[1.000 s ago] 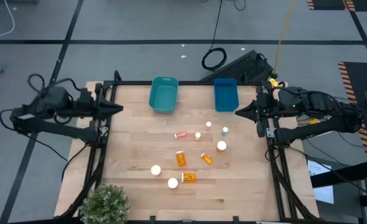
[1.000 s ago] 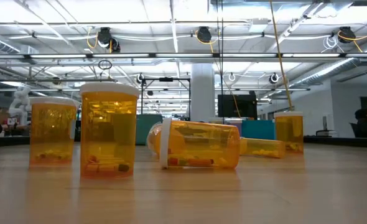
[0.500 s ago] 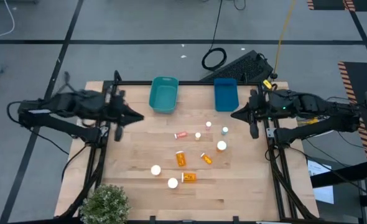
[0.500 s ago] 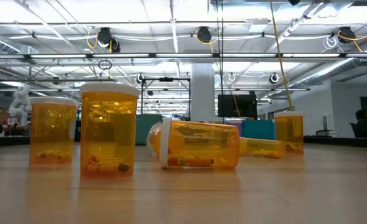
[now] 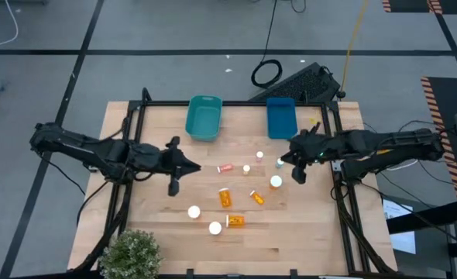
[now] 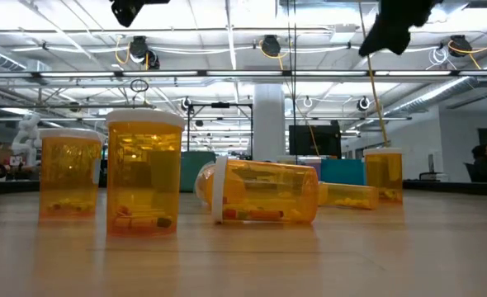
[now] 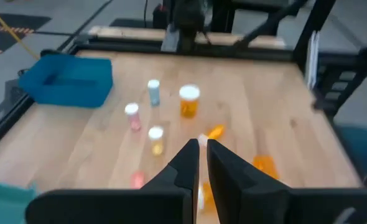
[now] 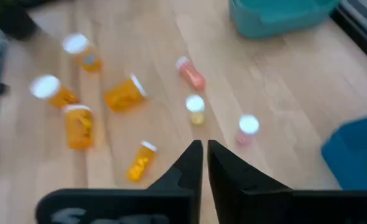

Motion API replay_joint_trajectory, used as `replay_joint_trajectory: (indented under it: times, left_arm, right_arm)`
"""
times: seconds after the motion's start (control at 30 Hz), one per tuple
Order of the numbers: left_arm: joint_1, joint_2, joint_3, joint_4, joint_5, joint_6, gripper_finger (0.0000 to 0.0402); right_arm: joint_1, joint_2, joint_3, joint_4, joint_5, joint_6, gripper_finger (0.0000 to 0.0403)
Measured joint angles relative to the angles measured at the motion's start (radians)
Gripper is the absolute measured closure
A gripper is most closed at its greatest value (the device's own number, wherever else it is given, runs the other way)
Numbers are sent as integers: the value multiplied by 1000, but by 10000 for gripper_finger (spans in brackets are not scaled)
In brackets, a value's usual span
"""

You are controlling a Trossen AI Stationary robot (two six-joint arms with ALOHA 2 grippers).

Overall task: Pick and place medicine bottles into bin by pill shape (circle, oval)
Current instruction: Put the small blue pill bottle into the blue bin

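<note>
Several medicine bottles, mostly orange with white caps, are scattered on the middle of the wooden table [image 5: 159, 232]. Some stand upright, such as one [image 5: 276, 182]; others lie on their sides, such as one [image 5: 235, 221] and a pinkish one [image 5: 226, 167]. In the low view a big bottle [image 6: 144, 173] stands on its base and another [image 6: 264, 191] lies on its side. My left gripper [image 5: 196, 166] [image 7: 202, 163] hovers shut left of the pinkish bottle. My right gripper [image 5: 284, 158] [image 8: 204, 158] hovers shut beside a small bottle [image 5: 280, 163]. Neither holds anything.
A teal bin [image 5: 204, 118] and a blue bin [image 5: 281, 117] stand side by side at the table's far edge. A potted plant [image 5: 132, 254] sits at the near left corner. Black frame rails run along the table's left and right sides.
Both arms have swung in from the table's side rails over the table. My left gripper has gone toward the middle of the table, my right gripper mostly down, both nearing the bottle cluster. The bottles have not moved.
</note>
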Motion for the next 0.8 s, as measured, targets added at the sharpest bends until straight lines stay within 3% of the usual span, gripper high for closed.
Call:
replay_joint_trajectory:
  times: [0.23, 0.47, 0.8]
  left_arm:
    - [-32, 13, -4, -3, -4, -24, 366]
    - [-33, 12, -4, 2, -39, -10, 366]
    - [-33, 12, -4, 59, -52, 91, 366]
  right_arm:
    - [35, 113, 15, -2, 64, 9, 293]
    - [12, 237, 80, -167, 83, 12, 212]
    - [-48, 332, 86, -179, 81, -164, 197]
